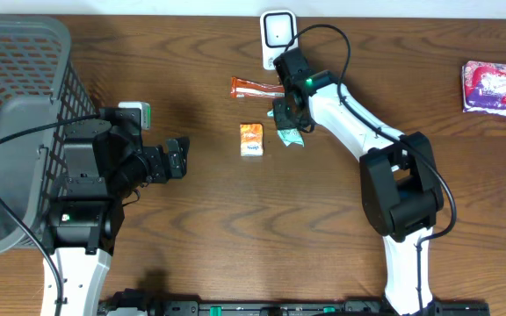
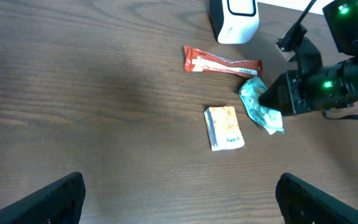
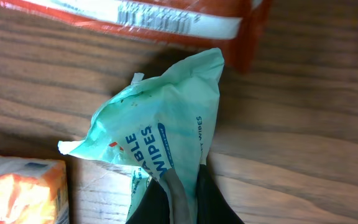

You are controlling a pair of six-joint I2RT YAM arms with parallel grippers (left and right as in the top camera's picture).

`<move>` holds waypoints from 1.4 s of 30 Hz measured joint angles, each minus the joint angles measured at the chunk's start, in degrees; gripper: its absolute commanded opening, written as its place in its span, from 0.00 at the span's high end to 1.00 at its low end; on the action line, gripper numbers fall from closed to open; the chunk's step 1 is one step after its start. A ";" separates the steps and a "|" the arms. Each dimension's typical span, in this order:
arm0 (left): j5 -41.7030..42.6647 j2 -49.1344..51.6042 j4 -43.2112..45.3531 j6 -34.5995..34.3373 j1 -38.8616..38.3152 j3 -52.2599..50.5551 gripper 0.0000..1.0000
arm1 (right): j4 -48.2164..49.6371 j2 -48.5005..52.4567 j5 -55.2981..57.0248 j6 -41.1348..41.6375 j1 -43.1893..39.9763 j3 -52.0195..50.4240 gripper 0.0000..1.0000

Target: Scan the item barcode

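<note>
Right gripper (image 3: 180,190) pinches the wipes pack (image 3: 160,118) near the worktop's (image 1: 235,246) middle, fingers (image 3: 219,208) hiding its lower end; left gripper (image 1: 176,156) gapes wide, half cropped in its wrist view.

Matt dark wood-grain table (image 1: 235,237), crinkled glossy plastic-film wipes packet (image 3: 160,124), shiny red film wrapper (image 2: 219,62), smooth white plastic scanner (image 1: 277,35), grey plastic mesh basket (image 1: 25,31).

It looks like a shop checkout: a grey basket (image 1: 20,35), a white scanner (image 1: 277,33) and snack packs (image 1: 251,140) on a wooden desk (image 1: 235,237).
</note>
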 measured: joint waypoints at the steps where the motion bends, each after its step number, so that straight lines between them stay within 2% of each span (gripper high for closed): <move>1: 0.00 0.00 0.00 0.00 0.00 0.00 0.03 | -0.02 -0.44 0.33 0.11 -0.04 0.00 0.99; 13: 0.00 0.00 0.00 0.00 0.00 0.00 0.03 | -1.79 -3.87 2.27 0.35 0.02 0.00 0.98; 16: 0.00 0.00 0.00 0.00 0.00 0.00 0.03 | -2.78 -3.87 4.57 0.35 0.15 0.00 0.91; 19: 0.00 0.00 0.00 0.00 0.00 0.00 0.03 | -3.80 -3.87 6.27 0.55 0.35 -0.09 0.75; 21: 0.00 0.00 0.00 0.00 0.00 0.00 0.03 | -3.93 -3.87 6.84 0.57 0.42 -0.24 0.70; 26: 0.00 0.00 -0.02 0.00 0.00 0.00 0.03 | -3.89 -3.87 7.67 0.55 0.83 -1.53 0.69; 32: 0.00 0.00 0.00 0.00 0.00 0.00 0.03 | -3.32 -3.87 7.93 0.57 1.31 -1.95 0.74; 42: 0.00 0.00 0.00 0.00 0.00 0.00 0.03 | -3.21 -3.87 7.96 0.55 1.31 -2.05 0.67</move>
